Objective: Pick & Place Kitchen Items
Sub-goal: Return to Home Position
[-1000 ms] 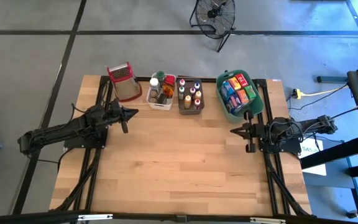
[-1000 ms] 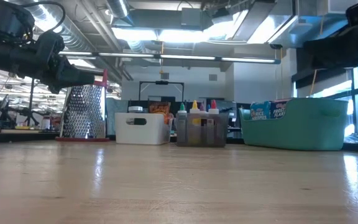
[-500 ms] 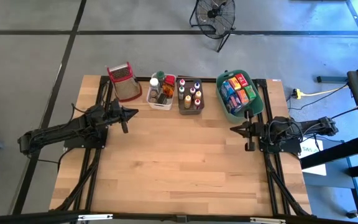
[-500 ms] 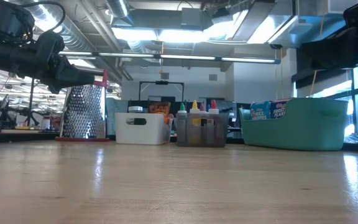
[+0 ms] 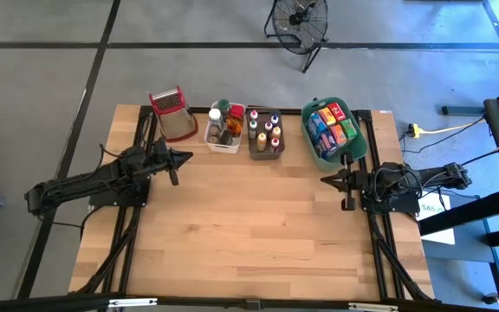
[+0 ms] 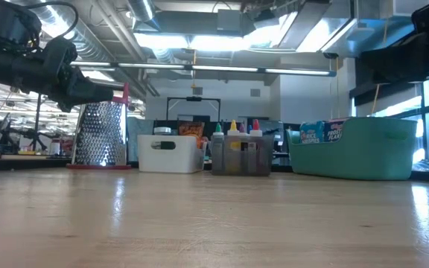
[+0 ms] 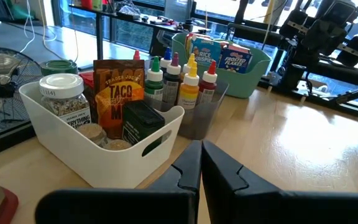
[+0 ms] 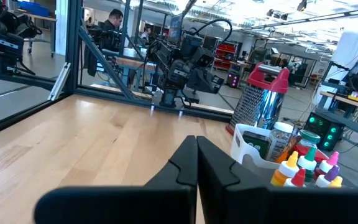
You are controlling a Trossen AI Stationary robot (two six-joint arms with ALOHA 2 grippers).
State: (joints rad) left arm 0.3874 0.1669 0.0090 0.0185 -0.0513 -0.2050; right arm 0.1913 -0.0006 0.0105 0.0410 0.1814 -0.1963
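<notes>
Hardly anything has changed: over the last second your right arm settled a touch, and for the last half second neither arm has moved, so read this as both arms parked at home. No kitchen items lie loose on the table, which suggests the sorting is finished. The left gripper hangs above the table's left side, fingers pressed together with only a hairline between them and nothing held. The white bin stands just ahead of it, at the far edge. The right gripper hovers over the right side, likewise closed and empty, pointing across toward the left arm. The green bin sits near it, on the far side. The goods all lie in the far row, clear of both grippers: jars and packets in the white bin, dropper bottles in the grey bin beside it, small boxes in the green bin. A red-topped grater stands at the row's left end — leave it be
</notes>
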